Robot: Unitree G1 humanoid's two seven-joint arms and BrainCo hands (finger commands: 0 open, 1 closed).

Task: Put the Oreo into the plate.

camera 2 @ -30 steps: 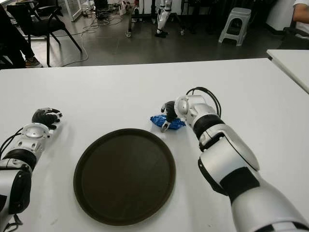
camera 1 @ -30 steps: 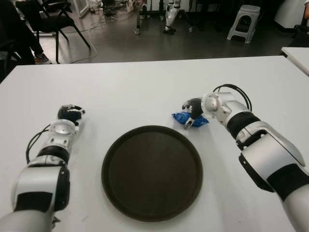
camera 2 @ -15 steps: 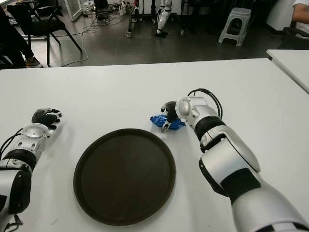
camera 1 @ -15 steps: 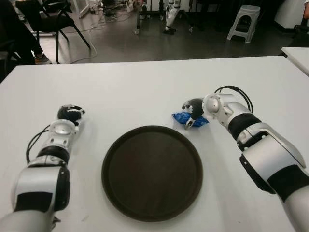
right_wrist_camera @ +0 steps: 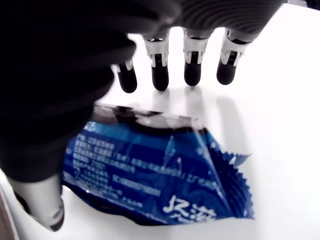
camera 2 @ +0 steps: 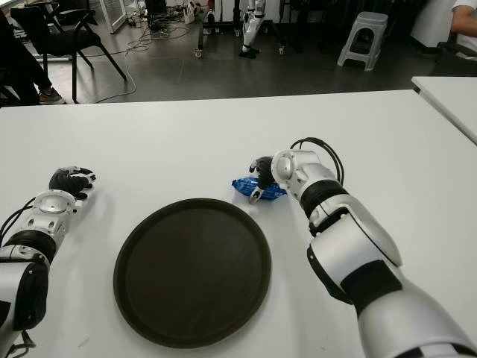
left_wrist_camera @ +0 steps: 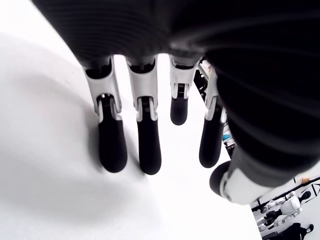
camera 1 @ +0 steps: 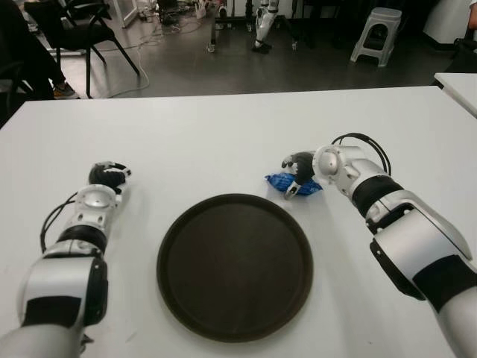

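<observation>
Your right hand (camera 1: 299, 173) sits over the blue Oreo packet (right_wrist_camera: 155, 175), its four fingers (right_wrist_camera: 160, 75) extended past the packet's far edge with tips on or just above the white tabletop (camera 1: 223, 134), thumb down at the near edge; the fingers are spread, not clamped on it. The packet lies flat beneath the palm, just beyond the rim of the dark round plate (camera 1: 235, 267), which holds nothing. Your left hand (camera 1: 108, 176) shows well off to the plate's left, fingers (left_wrist_camera: 111, 145) straight and apart.
</observation>
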